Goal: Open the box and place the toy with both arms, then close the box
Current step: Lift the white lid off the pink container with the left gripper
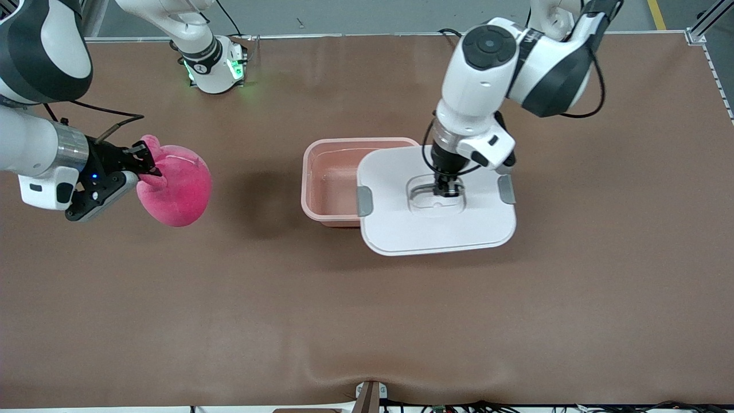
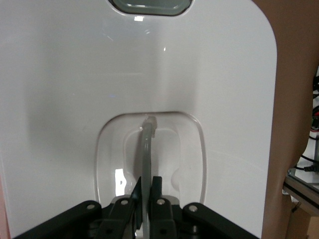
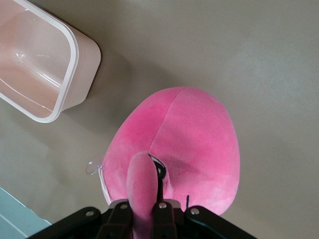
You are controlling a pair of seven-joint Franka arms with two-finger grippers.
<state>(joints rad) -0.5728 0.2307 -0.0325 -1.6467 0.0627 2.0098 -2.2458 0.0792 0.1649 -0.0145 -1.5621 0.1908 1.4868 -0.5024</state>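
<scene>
The left gripper [image 1: 448,187] was clamped on the clear handle [image 2: 147,149] of the lid [image 1: 436,229]; the lid hung over the box [image 1: 332,172], shifted toward the left arm's end, leaving the box partly uncovered; the right gripper [image 1: 144,160] pinched the toy [image 1: 175,192] above the table [image 1: 367,310], toward the right arm's end, well apart from the box.

L gripper [image 2: 146,199] jaws pinch clear handle [image 2: 146,149] in recess of white lid [image 2: 75,89].
</scene>
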